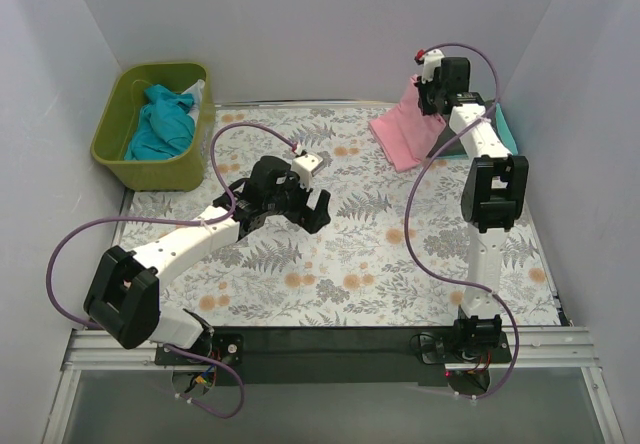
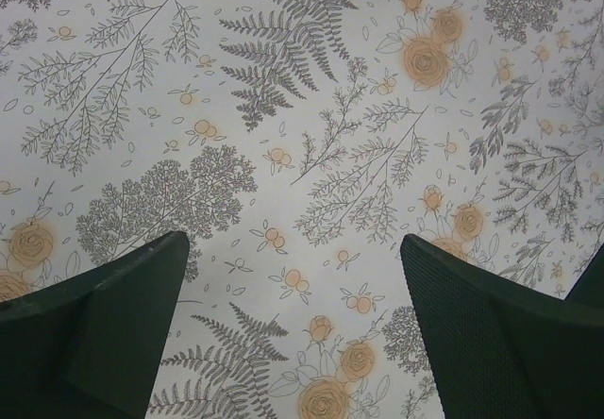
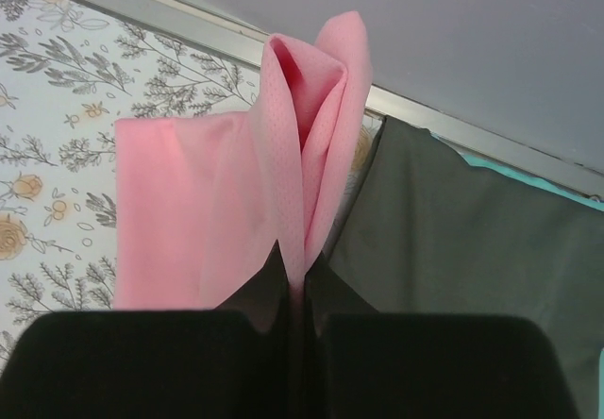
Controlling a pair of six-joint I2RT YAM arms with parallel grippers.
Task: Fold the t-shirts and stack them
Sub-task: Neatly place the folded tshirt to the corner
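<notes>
Over the middle of the table cloth [image 1: 340, 264], left gripper [image 2: 293, 242] spread wide, empty. At the cloth's far right corner, right gripper [image 3: 302, 277] clenched on pink t-shirt [image 3: 189, 211], bunched fold raised: likely soft, limp, light; best pinched at corners.

Bright diffuse light, faint shadows; the pink t-shirt [image 3: 189, 211] shows sharp weave.

Open room over the middle of the surface [image 1: 350, 259], hemmed by the olive tub [image 1: 150, 172] far left and the hanging pink t-shirt [image 1: 400, 136] far right.
</notes>
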